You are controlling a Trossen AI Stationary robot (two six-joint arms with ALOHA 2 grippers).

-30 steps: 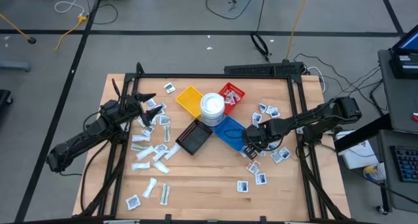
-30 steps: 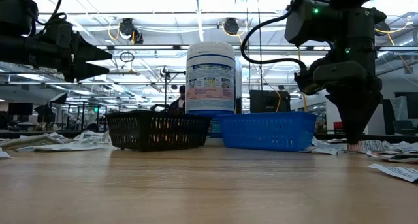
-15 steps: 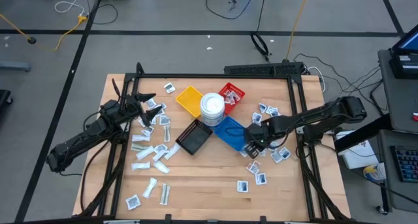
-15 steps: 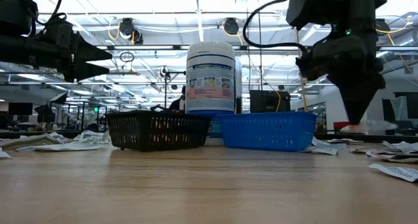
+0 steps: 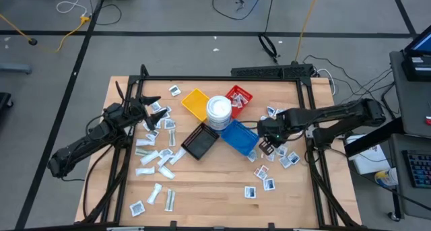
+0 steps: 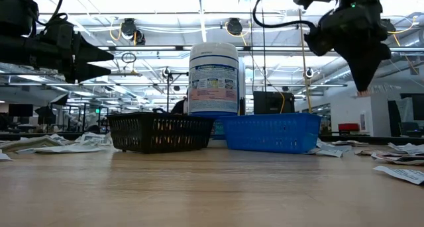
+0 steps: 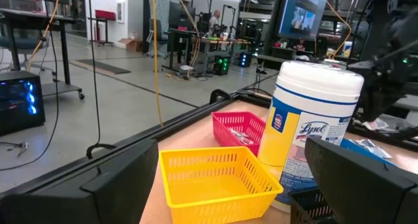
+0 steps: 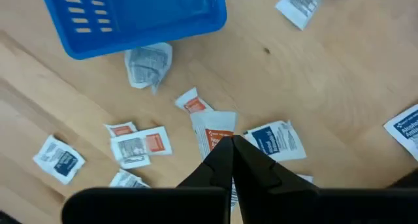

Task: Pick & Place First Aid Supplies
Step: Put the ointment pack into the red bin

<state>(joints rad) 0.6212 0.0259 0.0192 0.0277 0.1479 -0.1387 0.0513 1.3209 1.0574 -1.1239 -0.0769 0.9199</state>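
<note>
Currently right gripper (image 8: 232,145) is raised off the table just right of the blue tray (image 5: 237,137), jaws pinched on a white packet with red print (image 8: 214,134); other packets (image 5: 281,157) lie scattered on the wood beyond the tray. Left gripper (image 5: 153,110) hangs wide open, empty, far left of the tray, above more packets (image 5: 153,158).

I note a round white tub (image 5: 217,112) with lid standing upright mid-bench (image 5: 202,190), four trays fanned around it: yellow tray (image 5: 195,103) and red tray (image 5: 239,96) on the far side, black tray (image 5: 200,142) and blue tray (image 5: 238,136) on the near side. Tub label reads Lysol in the left wrist view. Cables (image 5: 229,1) lie on the floor behind.
</note>
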